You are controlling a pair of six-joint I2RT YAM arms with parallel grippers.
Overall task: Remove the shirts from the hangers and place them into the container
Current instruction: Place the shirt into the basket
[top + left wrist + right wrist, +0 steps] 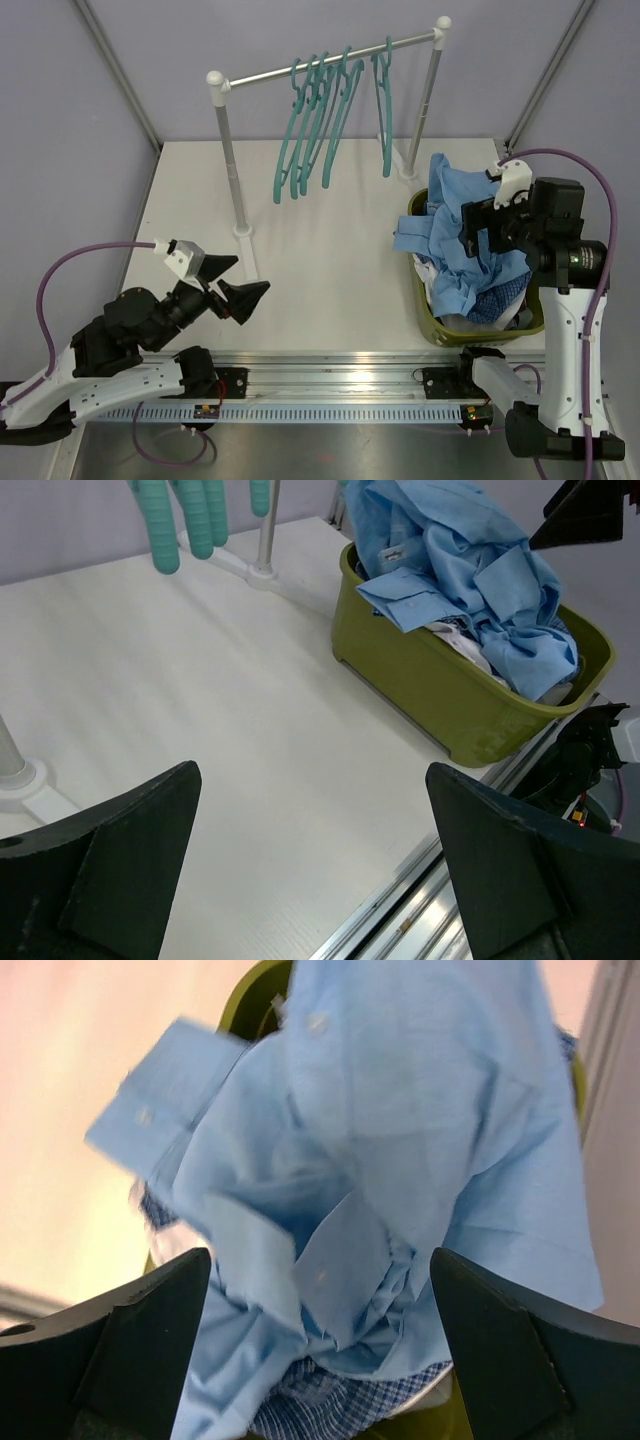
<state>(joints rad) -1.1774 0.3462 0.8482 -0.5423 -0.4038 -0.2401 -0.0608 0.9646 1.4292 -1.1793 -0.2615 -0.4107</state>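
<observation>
Top view
- Rail, upper centre: we count five teal hangers on it, all bare, four bunched to the left and one apart to the right.
- Basket, right edge of the table: heaped with cloth, a light blue shirt on top and spilling over the left rim.
- Right gripper: over the heap. We cannot tell from here how its jaws stand.
- Left gripper, lower left: jaws spread wide, nothing between them, well apart from the basket.

Left wrist view
- Left gripper: both fingers at the bottom corners, fully parted, with only bare table between; it holds and touches nothing.
- Basket, upper right: blue shirt piled above the rim, a scrap of white cloth under it.
- Hanger ends at the top left.

Right wrist view
- Right gripper: fingers at the bottom corners, wide apart, gripping nothing.
- Blue shirt: blurred, filling the frame beneath the jaws. We cannot tell whether it brushes the fingers.
- Checked shirt: bottom centre, under the blue one.
- Basket rim: top left.
</observation>
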